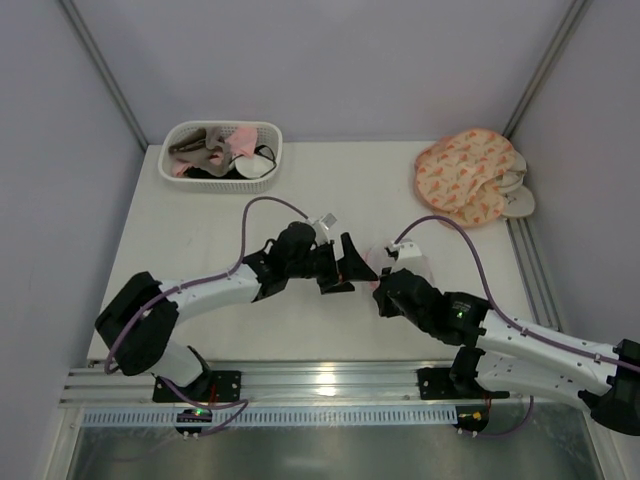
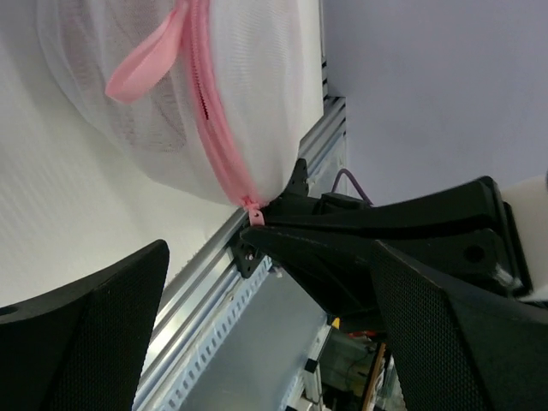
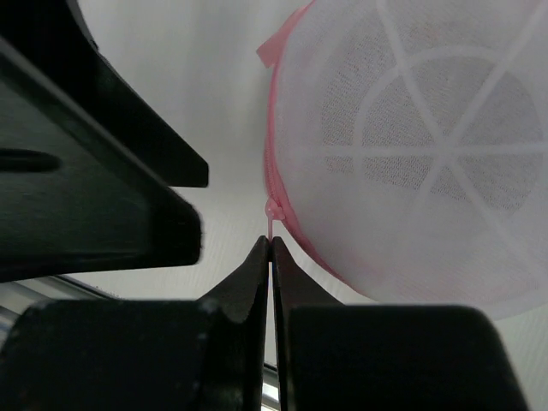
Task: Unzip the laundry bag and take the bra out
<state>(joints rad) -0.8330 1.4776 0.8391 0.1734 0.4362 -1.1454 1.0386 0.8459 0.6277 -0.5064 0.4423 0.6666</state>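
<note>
The laundry bag (image 3: pixel 411 154) is a round white mesh pouch with a pink zipper rim (image 2: pixel 218 128) and a pink loop (image 2: pixel 145 64). In the top view it lies mid-table, mostly covered by the two grippers (image 1: pixel 370 262). My right gripper (image 3: pixel 271 244) is shut on the small pink zipper pull (image 3: pixel 272 218) at the bag's rim. My left gripper (image 2: pixel 274 342) stands wide open just left of the bag, with nothing between its fingers (image 2: pixel 86 334). The bra is hidden; only a dim darker shade shows through the mesh.
A white basket (image 1: pixel 168 170) with several garments stands at the back left. A peach orange-patterned fabric piece (image 1: pixel 468 175) lies at the back right. A metal rail (image 1: pixel 320 380) runs along the near table edge.
</note>
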